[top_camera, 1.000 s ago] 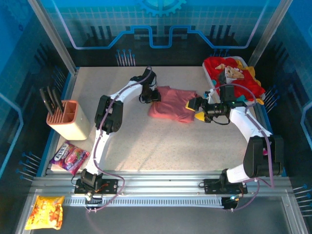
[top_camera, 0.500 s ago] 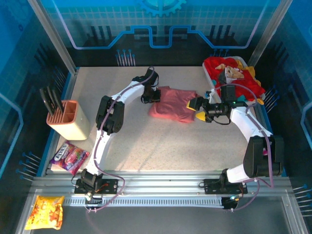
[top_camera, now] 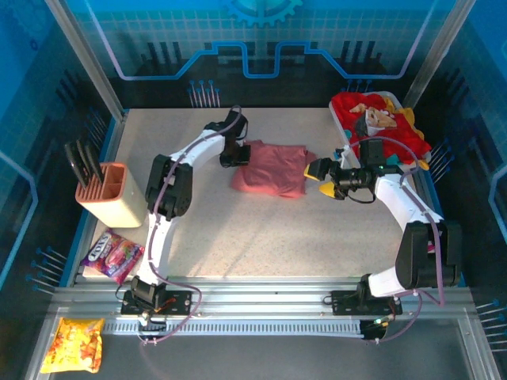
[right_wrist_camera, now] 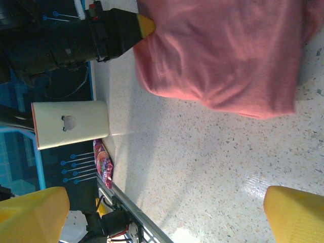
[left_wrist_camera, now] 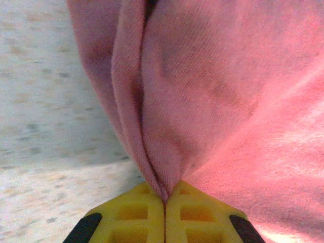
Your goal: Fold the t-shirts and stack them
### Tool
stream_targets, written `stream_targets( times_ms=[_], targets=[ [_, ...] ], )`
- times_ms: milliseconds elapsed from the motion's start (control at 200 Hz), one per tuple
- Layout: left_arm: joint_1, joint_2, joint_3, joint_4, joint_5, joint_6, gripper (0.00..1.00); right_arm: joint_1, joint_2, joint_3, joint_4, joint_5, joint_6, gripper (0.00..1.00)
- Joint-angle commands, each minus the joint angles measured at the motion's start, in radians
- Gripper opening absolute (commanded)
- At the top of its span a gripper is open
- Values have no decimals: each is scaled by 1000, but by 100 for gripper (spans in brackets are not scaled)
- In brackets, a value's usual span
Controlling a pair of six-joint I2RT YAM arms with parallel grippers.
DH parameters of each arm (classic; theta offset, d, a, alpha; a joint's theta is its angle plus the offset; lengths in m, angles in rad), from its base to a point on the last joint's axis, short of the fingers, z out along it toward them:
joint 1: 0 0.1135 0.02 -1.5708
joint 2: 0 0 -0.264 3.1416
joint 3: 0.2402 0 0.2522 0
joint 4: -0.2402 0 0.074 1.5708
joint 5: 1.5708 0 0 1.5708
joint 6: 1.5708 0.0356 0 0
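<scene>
Left gripper (top_camera: pixel 236 153) is clamped on the left edge of the pink t-shirt (top_camera: pixel 272 168). On the left wrist camera its yellow fingertips (left_wrist_camera: pixel 136 215) are pressed together, no gap, with a fold of pink cloth pinched in the seam between them. The cloth fans out from that pinch point in creases. Bare table (left_wrist_camera: pixel 45 101) sits just left of it.

The shirt is a bunched, roughly folded lump in the middle of the back half of the table (top_camera: pixel 261 237), between the two grippers. Can't tell whether the gripped edge is off the surface.

Right gripper (top_camera: pixel 318 179) is wide open and holds nothing. It hovers well above the table, just off the shirt's right edge, pointing at it. On the right wrist camera its yellow fingers (right_wrist_camera: pixel 33 212) stand at opposite corners of the view, with speckled tabletop between them and the pink shirt (right_wrist_camera: pixel 228 55). They touch no cloth. The same view shows the left gripper's yellow tip (right_wrist_camera: pixel 144 24) biting into the far side of the shirt.

The other t-shirts (top_camera: pixel 352 104), a red and yellow heap, are piled in the white tray (top_camera: pixel 341 129) at the back right corner, well apart from the pink one. A knife block (top_camera: pixel 111 194) stands at the table's left edge.
</scene>
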Motion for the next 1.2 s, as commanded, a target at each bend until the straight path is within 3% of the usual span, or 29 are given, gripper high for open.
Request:
stream_targets(
  times_ms=[0,385,735,970,1071,1146,1191],
  targets=[
    [60,-76,-39,-39,-46,60,0,-18,-22,1,-22,-16,-15,100],
    [210,-83,-38,-88,-200,201,0,-19,-11,8,-34,-22,-22,100],
    [298,21,124,-149,-372,322,0,-18,-6,2,-53,-22,-26,100],
    [337,104,229,-201,-383,344,4,-16,-11,1,-54,-14,-21,100],
    [354,113,225,-202,-382,336,17,-14,-11,-2,-50,-14,-17,100],
    [360,105,215,-194,-396,329,38,-7,-11,-5,-48,-15,-15,100],
    [363,101,217,-193,-410,322,57,-3,-12,-4,-48,-13,-15,100]
  ],
)
